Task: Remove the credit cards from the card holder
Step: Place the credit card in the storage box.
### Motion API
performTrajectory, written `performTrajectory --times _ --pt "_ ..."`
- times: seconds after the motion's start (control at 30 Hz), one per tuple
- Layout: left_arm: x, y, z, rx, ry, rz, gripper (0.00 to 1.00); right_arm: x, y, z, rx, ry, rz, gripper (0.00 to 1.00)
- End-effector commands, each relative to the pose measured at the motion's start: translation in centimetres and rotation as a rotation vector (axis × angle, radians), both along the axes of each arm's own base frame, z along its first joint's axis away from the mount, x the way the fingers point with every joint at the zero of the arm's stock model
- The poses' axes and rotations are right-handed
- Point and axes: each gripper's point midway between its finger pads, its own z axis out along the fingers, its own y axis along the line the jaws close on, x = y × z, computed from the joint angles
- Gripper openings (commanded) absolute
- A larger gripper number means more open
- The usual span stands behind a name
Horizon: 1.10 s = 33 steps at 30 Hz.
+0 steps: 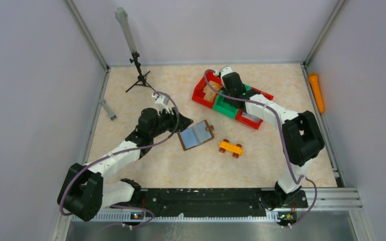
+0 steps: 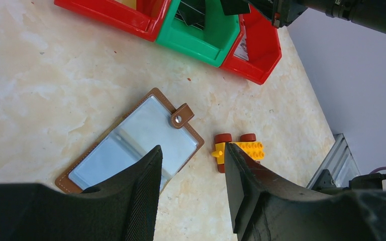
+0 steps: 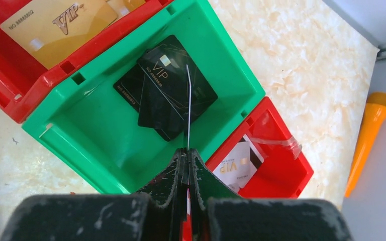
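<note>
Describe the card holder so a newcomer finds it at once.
Find the red and green bins on the table. Just nearer, mid-table, the card holder lies open beside an orange toy car. Only it is flat, brown-rimmed, with greyish-blue pockets.

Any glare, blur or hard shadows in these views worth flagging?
Top external: even light, soft shadows. Left wrist: pale sheen across the pockets of the open brown leather-like card holder. Right wrist: glossy black cards in the green plastic bin catch streaks, yet their lettering reads sharp.
</note>
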Motion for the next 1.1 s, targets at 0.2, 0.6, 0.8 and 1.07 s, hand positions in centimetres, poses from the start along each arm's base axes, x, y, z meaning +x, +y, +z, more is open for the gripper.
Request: performTrajectory --times 0.2,0.6,0.8,1.07 --pt "0.4 -0.1 2.5 -0.022 -0.083 -0.001 0.52 1.1 2.1 2.3 -0.091 -0.109 0.231 0.0" --pt "0.4 -0.2 2.4 -0.022 -0.082 -0.004 0.51 2.7 0.4 1.5 -0.398 -0.126 0.26 0.0" --pt "0.4 -0.1 2.4 -0.019 -0.085 0.002 0.51 4.0 0.0 0.9 -0.47 -0.154 0.226 0.0" --pt "0.6 0.0 2.1 -0.009 -0.081 0.005 0.51 4.4 0.3 -1.1 -0.504 -0.116 0.256 0.0"
